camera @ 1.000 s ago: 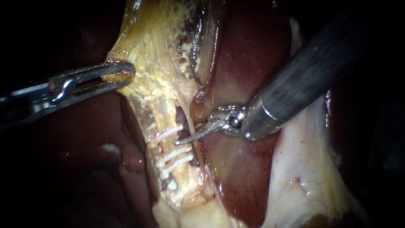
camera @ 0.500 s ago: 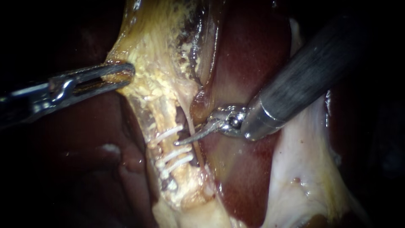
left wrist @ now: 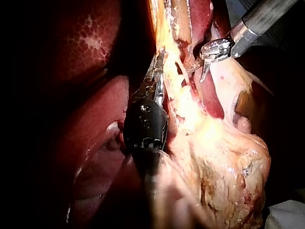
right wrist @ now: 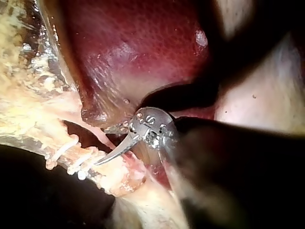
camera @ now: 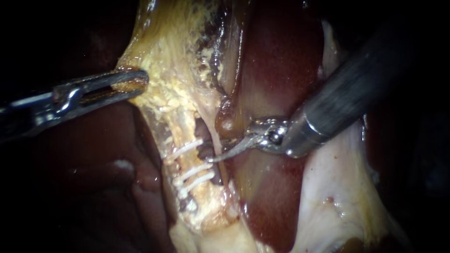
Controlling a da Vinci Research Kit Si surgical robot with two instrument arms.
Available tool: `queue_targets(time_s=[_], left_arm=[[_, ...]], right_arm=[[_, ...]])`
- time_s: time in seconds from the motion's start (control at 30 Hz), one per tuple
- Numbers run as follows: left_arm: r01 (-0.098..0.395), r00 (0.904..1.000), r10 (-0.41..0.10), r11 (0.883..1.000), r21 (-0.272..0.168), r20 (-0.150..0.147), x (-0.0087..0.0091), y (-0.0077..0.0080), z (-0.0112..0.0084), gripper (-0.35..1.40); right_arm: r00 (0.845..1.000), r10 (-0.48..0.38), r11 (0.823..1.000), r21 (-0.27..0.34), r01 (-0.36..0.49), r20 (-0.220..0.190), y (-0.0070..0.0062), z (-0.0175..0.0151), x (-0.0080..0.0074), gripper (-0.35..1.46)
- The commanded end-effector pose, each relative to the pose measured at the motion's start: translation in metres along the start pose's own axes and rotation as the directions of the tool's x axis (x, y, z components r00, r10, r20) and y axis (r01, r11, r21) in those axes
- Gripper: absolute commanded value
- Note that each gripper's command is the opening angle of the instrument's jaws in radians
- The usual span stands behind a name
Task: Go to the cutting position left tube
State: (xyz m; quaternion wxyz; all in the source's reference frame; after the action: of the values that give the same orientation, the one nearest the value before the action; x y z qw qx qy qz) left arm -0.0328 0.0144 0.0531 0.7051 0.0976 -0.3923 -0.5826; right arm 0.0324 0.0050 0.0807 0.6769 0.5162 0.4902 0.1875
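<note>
Over the last second, our right instrument (camera: 216, 150) withdraws a short way from the clips (camera: 185, 150). The tip of its curved lower blade, previously level with the gap between the upper clip and the lower two, now sits just short of that gap, on the liver (camera: 272, 61) side of the clips. Its blades stand apart and clamp nothing. A thin strand (camera: 216, 140) runs just beside the clips and crosses the blade line; we cannot tell whether it lies between the blades.

The left tube (camera: 185, 161) carries all three clips and does not shift. Our left instrument (camera: 143, 83) remains clenched on the yellow fatty tissue (camera: 173, 93) well above the clips, keeping the tube stretched.

We judge that the cutting position is not yet reached. The blades need to advance toward the clips again until the bare section of tube between the upper clip and the lower two lies between them, with the thin strand kept outside.
</note>
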Motion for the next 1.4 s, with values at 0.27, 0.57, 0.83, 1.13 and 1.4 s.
queue_targets(time_s=[0.27, 0.57, 0.83, 1.13, 1.4], left_arm=[[0.001, 1.0000, -0.001, 1.000, 0.001, -0.001, -0.0001, 0.0000, -0.0001, -0.35], [0.002, 1.0000, -0.002, 1.000, 0.000, -0.001, -0.0001, -0.0002, -0.0003, -0.35], [0.003, 1.0000, -0.003, 1.000, -0.002, -0.001, -0.0001, -0.0005, -0.0005, -0.35], [0.003, 1.0000, -0.003, 1.000, -0.003, 0.000, -0.0002, -0.0007, -0.0006, -0.35], [0.005, 1.0000, -0.005, 1.000, -0.004, -0.001, -0.0003, -0.0009, -0.0008, -0.35]], right_arm=[[1.000, 0.022, 1.000, -0.008, -0.023, -0.022, -0.0045, -0.0044, 0.0018, 1.30], [0.999, 0.030, 0.999, -0.011, -0.030, -0.030, -0.0065, -0.0020, 0.0040, 1.33], [1.000, 0.019, 1.000, -0.010, -0.020, -0.019, -0.0042, 0.0015, 0.0033, 1.35], [0.999, 0.043, 0.999, -0.005, -0.043, -0.004, -0.0014, 0.0046, 0.0011, 1.35], [0.998, 0.051, 0.998, -0.036, -0.050, 0.034, -0.0003, 0.0045, 0.0010, 1.33]])
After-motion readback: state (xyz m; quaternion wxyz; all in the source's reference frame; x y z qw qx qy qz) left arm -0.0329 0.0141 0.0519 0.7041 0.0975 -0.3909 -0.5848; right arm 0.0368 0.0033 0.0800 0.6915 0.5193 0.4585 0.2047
